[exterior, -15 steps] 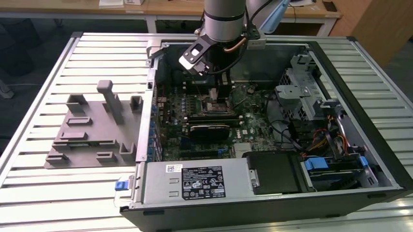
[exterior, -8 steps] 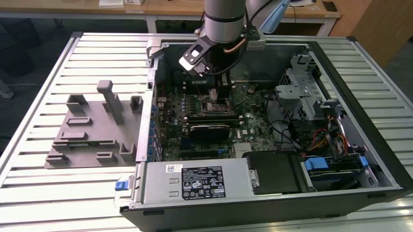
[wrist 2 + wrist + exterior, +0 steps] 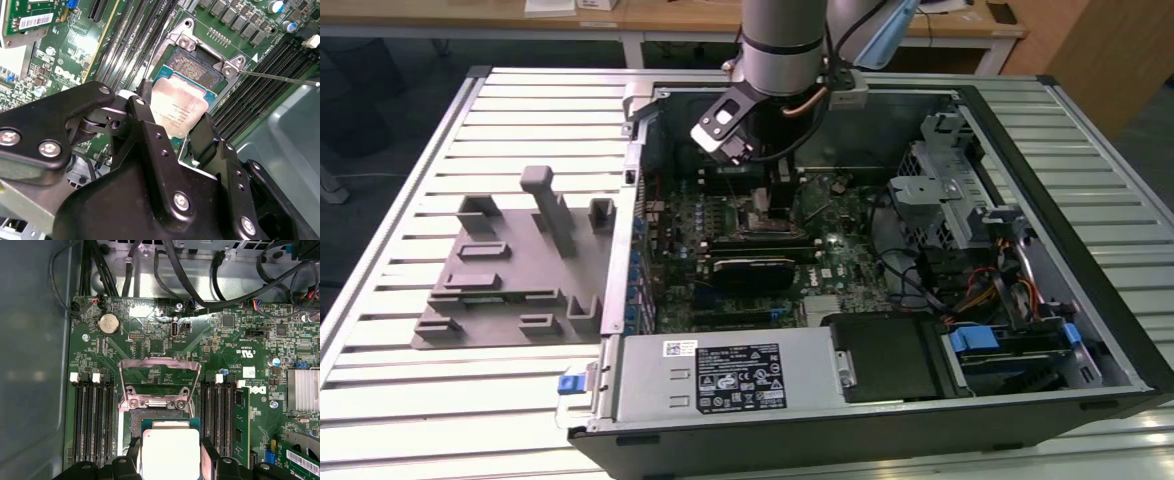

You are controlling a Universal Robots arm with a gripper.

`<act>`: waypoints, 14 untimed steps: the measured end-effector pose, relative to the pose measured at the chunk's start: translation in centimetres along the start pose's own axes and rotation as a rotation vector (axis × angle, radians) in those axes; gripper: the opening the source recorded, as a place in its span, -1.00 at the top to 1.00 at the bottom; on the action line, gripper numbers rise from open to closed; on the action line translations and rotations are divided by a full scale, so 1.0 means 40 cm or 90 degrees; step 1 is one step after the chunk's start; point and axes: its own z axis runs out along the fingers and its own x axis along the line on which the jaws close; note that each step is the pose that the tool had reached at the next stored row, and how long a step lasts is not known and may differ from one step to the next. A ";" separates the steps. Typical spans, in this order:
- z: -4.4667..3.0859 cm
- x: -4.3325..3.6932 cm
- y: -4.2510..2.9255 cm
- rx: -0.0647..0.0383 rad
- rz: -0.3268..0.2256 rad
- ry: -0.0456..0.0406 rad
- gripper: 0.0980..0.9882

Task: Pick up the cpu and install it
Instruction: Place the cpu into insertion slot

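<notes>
Computer case (image 3: 854, 440), gripper (image 3: 175, 116) holding cpu (image 3: 170, 455) at socket (image 3: 155, 416)

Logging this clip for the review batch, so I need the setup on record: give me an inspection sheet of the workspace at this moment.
Surface: slatted metal table with an open computer case lying on it.
Job's things: cpu gripped and tilted over the open socket on the motherboard; it does not look seated.
Clutter: grey holder block on the table beside the case.
Grippers: gripper shut on the cpu, inside the case.
Cables: black cables along the case wall; coloured wires at the exterior view's right.
Surroundings: wooden desks behind the table.
</notes>
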 end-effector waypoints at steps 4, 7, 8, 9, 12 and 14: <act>0.005 0.000 0.000 0.000 -0.002 0.0001 0.00; 0.005 0.000 0.000 0.000 -0.002 0.0000 0.00; 0.006 0.000 0.000 0.000 -0.002 0.0004 0.00; 0.006 0.000 0.000 0.000 -0.002 0.0010 0.00; 0.011 0.000 -0.001 0.000 -0.002 0.0018 0.00; 0.015 0.001 -0.001 0.000 -0.002 0.0019 0.00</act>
